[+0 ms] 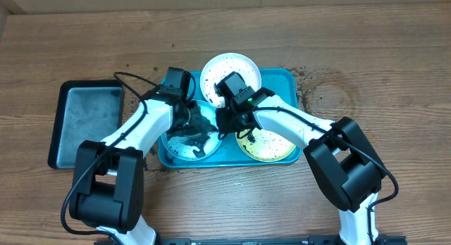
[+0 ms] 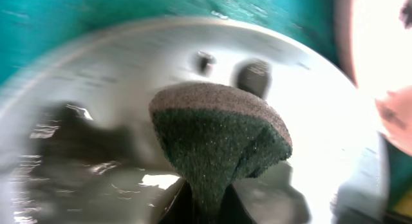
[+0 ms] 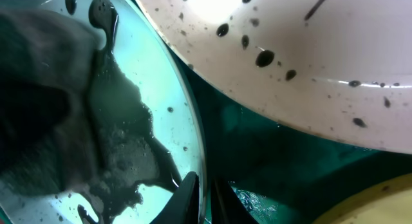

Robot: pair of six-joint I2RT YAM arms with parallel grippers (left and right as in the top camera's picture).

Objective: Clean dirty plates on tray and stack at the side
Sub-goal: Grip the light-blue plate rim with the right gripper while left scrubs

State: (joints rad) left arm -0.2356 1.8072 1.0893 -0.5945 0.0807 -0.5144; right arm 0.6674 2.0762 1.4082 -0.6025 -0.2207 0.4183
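Pinching a green scouring sponge [image 2: 219, 140], the left gripper [image 1: 194, 122] holds it on the wet teal-rimmed plate [image 1: 180, 150] at the near left of the tray [image 1: 280, 82]. The right gripper [image 3: 205, 199] is clamped on that plate's right rim. The speckled white plate [image 1: 229, 70] lies at the tray's far edge and the lime-rimmed plate [image 1: 271, 145] at its near right. A grey tray [image 1: 88, 122] sits to the left on the bench [image 1: 366, 55].
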